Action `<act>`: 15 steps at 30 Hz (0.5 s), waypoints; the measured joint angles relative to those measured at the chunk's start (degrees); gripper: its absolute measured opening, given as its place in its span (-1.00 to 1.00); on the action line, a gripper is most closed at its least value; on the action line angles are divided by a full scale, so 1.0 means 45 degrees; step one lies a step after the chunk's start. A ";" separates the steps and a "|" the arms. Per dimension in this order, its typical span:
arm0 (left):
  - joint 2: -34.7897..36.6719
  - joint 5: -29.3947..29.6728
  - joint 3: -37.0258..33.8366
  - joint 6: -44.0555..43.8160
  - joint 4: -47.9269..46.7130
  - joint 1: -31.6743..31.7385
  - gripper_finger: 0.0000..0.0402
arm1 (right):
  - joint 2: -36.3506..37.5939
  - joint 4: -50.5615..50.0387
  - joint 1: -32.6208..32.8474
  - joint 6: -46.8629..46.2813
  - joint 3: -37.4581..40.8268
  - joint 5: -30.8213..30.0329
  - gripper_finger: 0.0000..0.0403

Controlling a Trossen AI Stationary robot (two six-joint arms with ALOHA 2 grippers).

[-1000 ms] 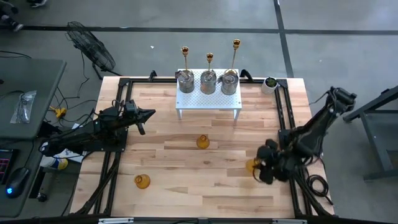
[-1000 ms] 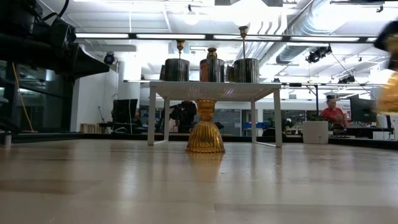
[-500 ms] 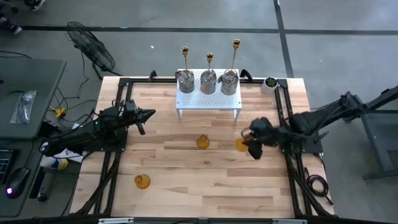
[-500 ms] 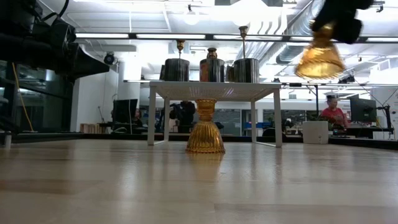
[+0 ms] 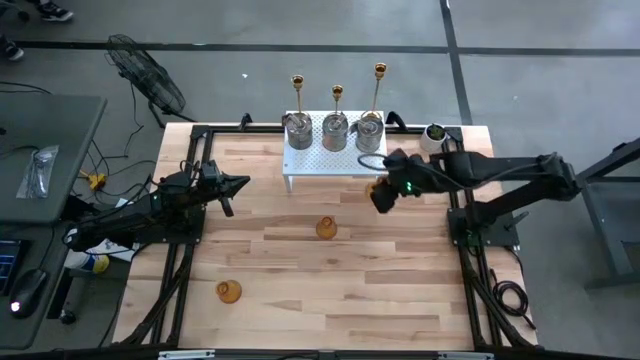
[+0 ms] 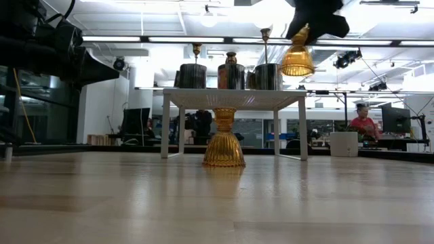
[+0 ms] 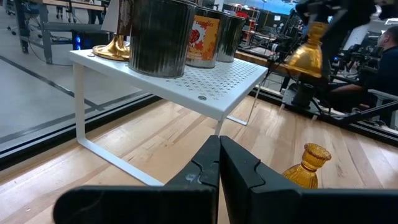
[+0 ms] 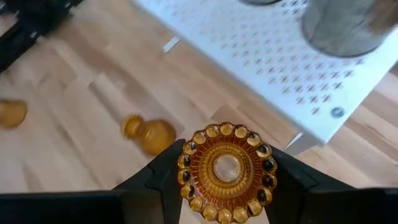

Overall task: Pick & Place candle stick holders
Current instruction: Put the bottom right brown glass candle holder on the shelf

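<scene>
Three gold stick holders (image 5: pixel 337 92) and three silver jar holders (image 5: pixel 335 130) stand on a white perforated stand (image 5: pixel 335 163) at the table's far side. One amber glass holder (image 5: pixel 326 228) stands upright on its wide foot mid-table, and another (image 5: pixel 229 291) sits near the front left. My right gripper (image 5: pixel 385 192) is shut on a further amber holder (image 6: pixel 297 59), in the air by the stand's right front corner. My left gripper (image 5: pixel 243 183) is shut and level at the table's left, with nothing in it. My right gripper pinches the amber holder between its two fingers (image 8: pixel 163 180), one on each opposite side. The fingers slant down from the table's right side. The holder's wide fluted foot (image 6: pixel 297 66) hangs below the gripper, slightly tilted, lifted clear of the table and above the stand's top.
A small green plant in a white pot (image 5: pixel 434 133) stands at the far right corner. Black frame rails (image 5: pixel 455 170) run along the table's sides. Bare wood lies in front of the stand and across the near half.
My right gripper has swung from the table's near right toward the far edge and the white stand, rising and rolling as it went. The amber holder travelled with it, lifted from lower in the air up to above the stand's top.
</scene>
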State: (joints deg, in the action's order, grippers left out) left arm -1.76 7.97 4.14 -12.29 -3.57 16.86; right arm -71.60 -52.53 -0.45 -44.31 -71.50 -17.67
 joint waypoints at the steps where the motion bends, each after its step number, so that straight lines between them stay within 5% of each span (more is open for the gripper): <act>1: 0.0000 0.0003 0.0000 0.0000 0.0000 0.0000 -1.00 | -0.0153 -0.0069 -0.0231 -0.0075 -0.0183 0.0004 -0.24; 15: 0.0004 0.0003 0.0000 -0.0005 0.0000 0.0001 -1.00 | -0.1900 -0.0099 -0.2525 -0.0245 -0.1436 -0.0035 -0.24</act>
State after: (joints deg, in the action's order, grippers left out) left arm -1.74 7.99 4.14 -12.32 -3.57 16.87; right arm -80.15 -52.98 -11.81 -45.41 -77.96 -17.82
